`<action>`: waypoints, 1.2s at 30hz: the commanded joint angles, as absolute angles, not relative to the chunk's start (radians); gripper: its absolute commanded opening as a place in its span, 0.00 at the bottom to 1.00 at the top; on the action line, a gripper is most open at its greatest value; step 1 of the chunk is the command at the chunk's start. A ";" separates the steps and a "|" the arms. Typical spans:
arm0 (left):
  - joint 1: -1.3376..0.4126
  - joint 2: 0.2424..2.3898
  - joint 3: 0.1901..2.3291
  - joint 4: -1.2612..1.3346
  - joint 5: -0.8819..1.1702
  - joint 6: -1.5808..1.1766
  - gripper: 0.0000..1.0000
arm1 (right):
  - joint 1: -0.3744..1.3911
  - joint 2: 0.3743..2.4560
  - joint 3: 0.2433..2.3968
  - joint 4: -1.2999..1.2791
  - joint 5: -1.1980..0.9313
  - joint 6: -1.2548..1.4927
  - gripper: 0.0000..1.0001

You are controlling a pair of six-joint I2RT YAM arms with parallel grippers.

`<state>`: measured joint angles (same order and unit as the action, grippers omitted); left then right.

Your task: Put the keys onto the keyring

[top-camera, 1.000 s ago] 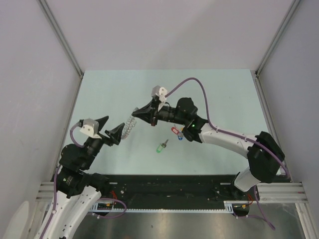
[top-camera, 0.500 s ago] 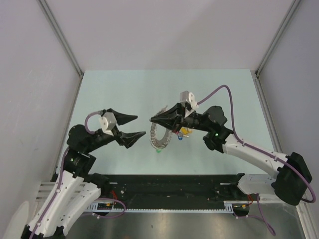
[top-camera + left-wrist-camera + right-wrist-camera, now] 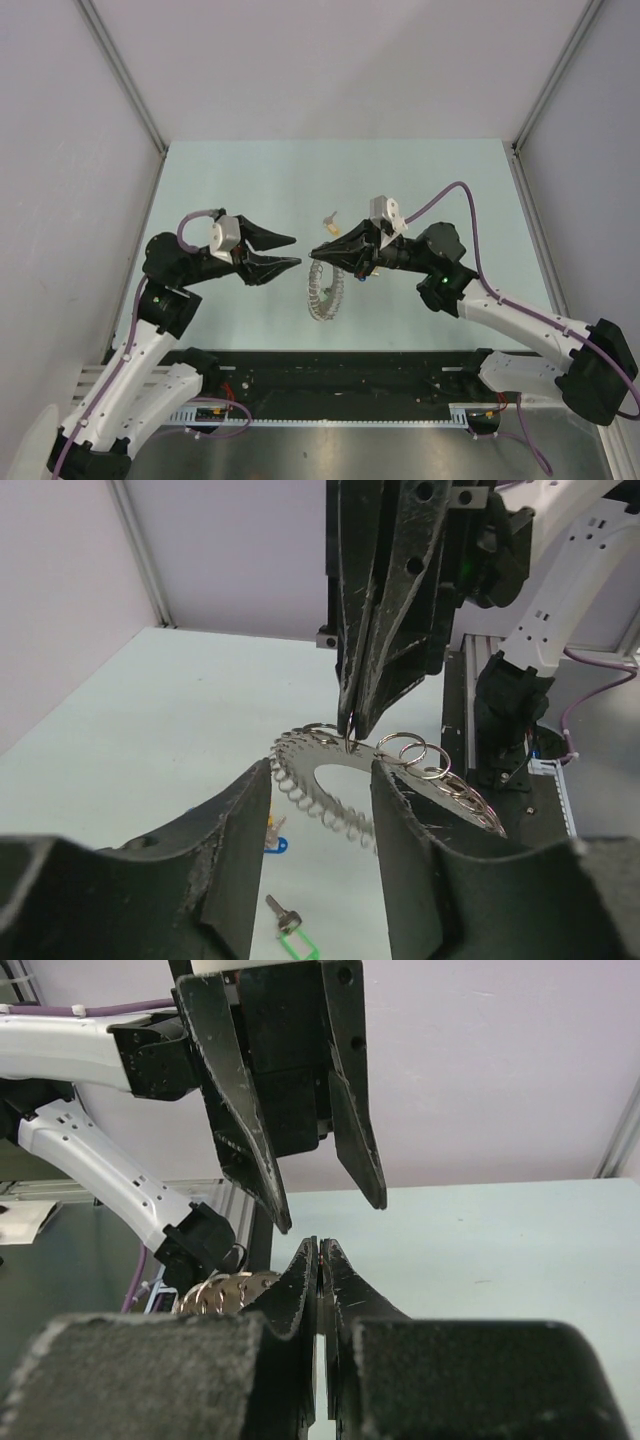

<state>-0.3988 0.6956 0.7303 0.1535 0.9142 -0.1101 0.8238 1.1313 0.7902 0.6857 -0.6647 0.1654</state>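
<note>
My right gripper (image 3: 315, 253) is shut on the edge of the silver keyring (image 3: 322, 290), which hangs limp below its tips above the table. In the left wrist view the ring (image 3: 330, 798) dangles from the right gripper (image 3: 350, 732). My left gripper (image 3: 292, 250) is open and empty, pointing at the right gripper's tips from the left, a short gap away. In the right wrist view the left gripper (image 3: 332, 1212) stands open just beyond my shut fingertips (image 3: 308, 1260). A key with a green tag (image 3: 290, 935) and a blue tag (image 3: 276, 846) lie on the table below.
One small key (image 3: 328, 216) lies alone on the pale green table (image 3: 450, 190) behind the grippers. Blue and yellow tags (image 3: 362, 272) show partly under the right gripper. Grey walls enclose the table on three sides. A black rail (image 3: 350, 375) runs along the near edge.
The right gripper has carried the keyring from the left of centre to the middle and lifted it, so it hangs down. The left gripper has partly closed, risen and swung right to face it.
</note>
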 commanded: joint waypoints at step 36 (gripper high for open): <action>-0.499 0.775 0.764 0.210 0.980 -0.149 0.25 | 0.867 1.170 0.788 0.845 -0.667 0.192 0.00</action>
<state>-0.4843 0.7769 0.7300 0.2150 0.9726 -0.1566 0.8532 1.1660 0.7826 0.7773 -0.6777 0.2070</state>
